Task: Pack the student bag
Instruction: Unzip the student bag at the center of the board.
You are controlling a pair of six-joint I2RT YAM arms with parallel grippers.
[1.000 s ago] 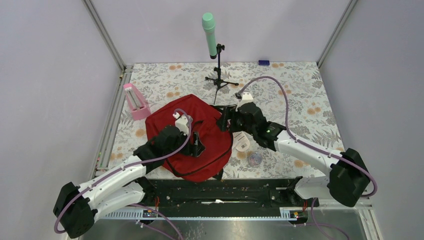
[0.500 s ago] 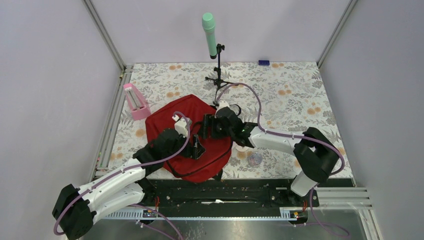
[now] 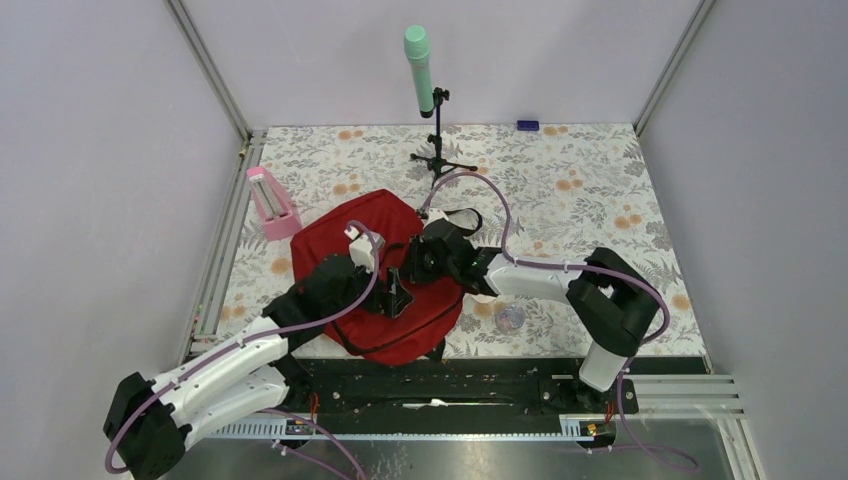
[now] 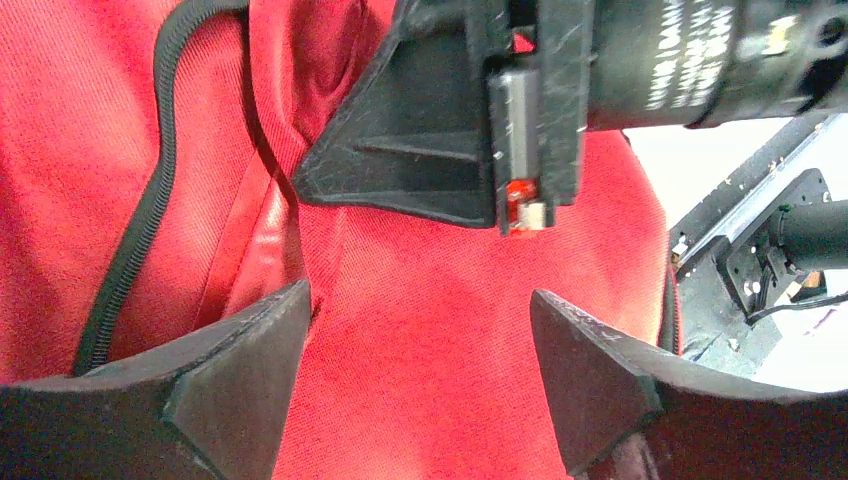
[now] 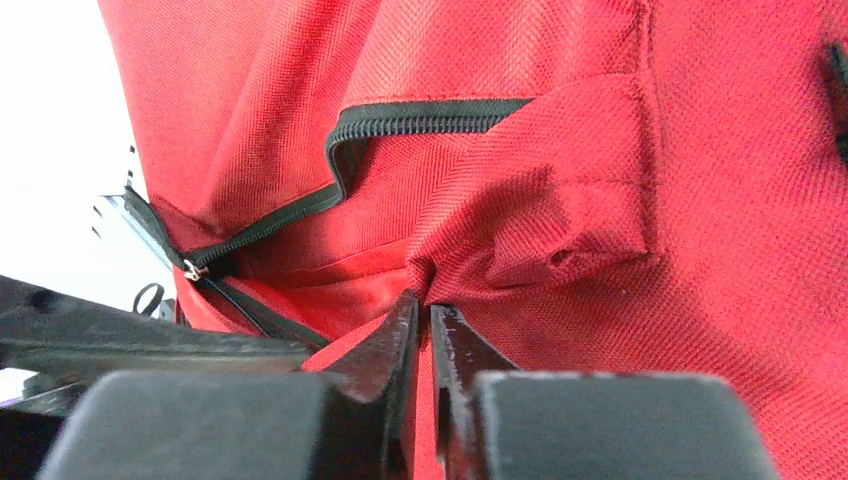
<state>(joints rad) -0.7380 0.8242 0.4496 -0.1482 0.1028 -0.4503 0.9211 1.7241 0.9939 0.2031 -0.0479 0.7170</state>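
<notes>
Early going, by the look of it: no sign of anything inside the student bag (image 3: 375, 275), and seemingly at the opening stage. Lying flat on the floral bench (image 3: 600, 190), left of centre and toward the near edge. Right hand (image 5: 425, 312) pinched almost fully closed on a raised fold of the red fabric just beside the black zipper (image 5: 420, 118), apparently parted a little at its left end. Left hand (image 4: 418, 305) spread wide above the bag, gripping nothing, just near and left of the right one. Left to do, probably: widening the mouth, then loading the loose bits, a small round clear piece (image 3: 510, 318) and a white item (image 3: 487, 287) on the bench just right of the bag. Coarse woven red cloth, soft and creasing; fine-toothed zipper coil; black ribbed cord (image 4: 150, 200) along a seam.
</notes>
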